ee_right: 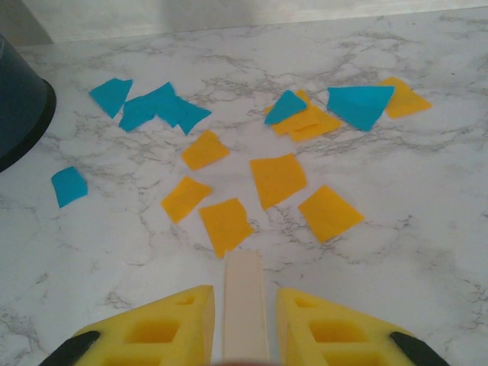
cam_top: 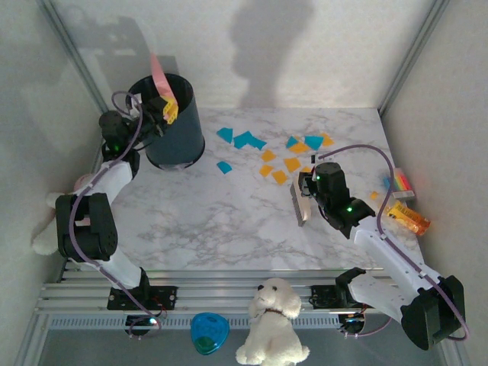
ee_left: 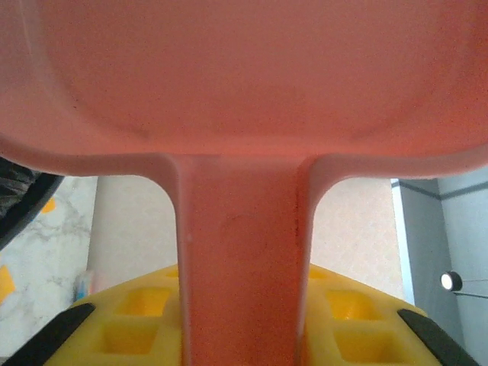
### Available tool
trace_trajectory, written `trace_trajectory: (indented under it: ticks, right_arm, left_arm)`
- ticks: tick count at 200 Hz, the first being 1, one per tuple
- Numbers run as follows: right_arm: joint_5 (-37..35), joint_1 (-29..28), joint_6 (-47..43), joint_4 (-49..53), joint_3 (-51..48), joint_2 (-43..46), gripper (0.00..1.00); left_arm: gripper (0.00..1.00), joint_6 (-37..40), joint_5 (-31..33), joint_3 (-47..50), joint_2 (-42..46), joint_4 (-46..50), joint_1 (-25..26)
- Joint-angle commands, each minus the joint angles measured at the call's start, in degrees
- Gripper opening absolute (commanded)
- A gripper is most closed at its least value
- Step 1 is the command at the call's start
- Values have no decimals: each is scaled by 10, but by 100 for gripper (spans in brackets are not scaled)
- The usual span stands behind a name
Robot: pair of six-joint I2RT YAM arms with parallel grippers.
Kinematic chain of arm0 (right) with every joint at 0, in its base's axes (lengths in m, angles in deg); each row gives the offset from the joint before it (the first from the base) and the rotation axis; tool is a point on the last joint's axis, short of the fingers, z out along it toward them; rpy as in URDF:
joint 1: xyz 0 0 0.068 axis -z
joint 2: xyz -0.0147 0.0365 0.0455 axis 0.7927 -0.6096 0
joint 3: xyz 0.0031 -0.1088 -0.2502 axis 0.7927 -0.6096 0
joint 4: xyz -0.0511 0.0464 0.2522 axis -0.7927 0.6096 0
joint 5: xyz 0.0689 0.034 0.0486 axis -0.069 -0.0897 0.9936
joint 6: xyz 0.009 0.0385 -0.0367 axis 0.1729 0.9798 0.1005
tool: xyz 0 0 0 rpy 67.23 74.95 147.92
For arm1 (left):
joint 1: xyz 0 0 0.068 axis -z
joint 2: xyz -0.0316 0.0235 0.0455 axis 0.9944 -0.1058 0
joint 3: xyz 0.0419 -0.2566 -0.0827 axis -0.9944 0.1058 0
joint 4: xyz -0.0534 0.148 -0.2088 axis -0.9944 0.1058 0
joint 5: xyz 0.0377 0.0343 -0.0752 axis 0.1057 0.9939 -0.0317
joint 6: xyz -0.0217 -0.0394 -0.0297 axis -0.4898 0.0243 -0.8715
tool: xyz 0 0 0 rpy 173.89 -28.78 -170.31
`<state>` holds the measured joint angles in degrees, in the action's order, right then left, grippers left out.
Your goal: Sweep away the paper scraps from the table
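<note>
Orange-yellow and teal paper scraps [cam_top: 278, 156] lie scattered on the back right half of the marble table [cam_top: 213, 221]; in the right wrist view the paper scraps [ee_right: 278, 179] lie just ahead of the fingers. My right gripper [cam_top: 306, 189] [ee_right: 244, 296] is shut on a cream brush [cam_top: 300, 206] [ee_right: 244, 267], well above the table, just on the near side of the scraps. My left gripper [cam_top: 169, 109] [ee_left: 242, 305] is shut on the handle of the pink dustpan [cam_top: 160, 75] [ee_left: 244, 84], held tilted up over a black bin [cam_top: 175, 122].
The black bin [ee_right: 19, 114] stands at the back left of the table. A striped block [cam_top: 399, 183] and an orange-yellow toy [cam_top: 408, 218] lie at the right edge. A white plush dog [cam_top: 273, 320] and a blue object [cam_top: 209, 332] sit in front of the rail.
</note>
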<state>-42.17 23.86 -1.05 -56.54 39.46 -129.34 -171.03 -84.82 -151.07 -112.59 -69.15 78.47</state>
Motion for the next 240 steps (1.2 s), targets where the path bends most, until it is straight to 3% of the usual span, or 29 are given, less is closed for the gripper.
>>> trace_trajectory:
  ticks: [1,35,60,112,162,201,240]
  right_arm:
    - [5,4,0,-1,21,-1,0]
    - [6,4,-1,1,20,1,0]
    - [6,4,0,1,21,4,0]
    - [6,4,4,-2,18,5,0]
    - [9,4,9,-3,18,6,0]
    - [8,4,12,-5,16,7,0]
    - [10,5,15,-10,11,8,0]
  left_arm:
    - [0,-27,9,0,1,-75,7]
    - [0,-25,11,-1,4,-70,8]
    - [0,29,11,-17,14,-7,9]
    - [0,307,32,-122,39,318,26]
    - [0,557,95,-251,29,590,62]
    - [0,705,192,-321,25,734,119]
    - [0,797,295,-352,23,807,177]
